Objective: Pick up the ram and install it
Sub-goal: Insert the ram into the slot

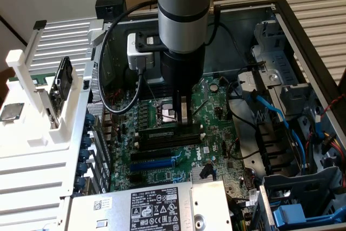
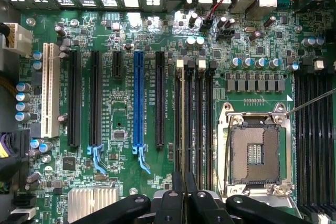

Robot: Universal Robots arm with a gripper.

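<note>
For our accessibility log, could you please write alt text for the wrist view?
The gripper hangs over a bank of long black memory slots on a green motherboard, seen from above. A bare CPU socket sits beside those slots, and a blue expansion slot lies on their other side.

On the motherboard [image 2: 126,103], the CPU socket [image 2: 255,153] lies between two memory-slot banks [image 2: 194,119].

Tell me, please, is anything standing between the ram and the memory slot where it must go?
Nothing visible does. The gripper seems to hold the ram edge-on, lined up with the black memory slots beside the empty processor socket. No cable or other part lies across those slots.
</note>
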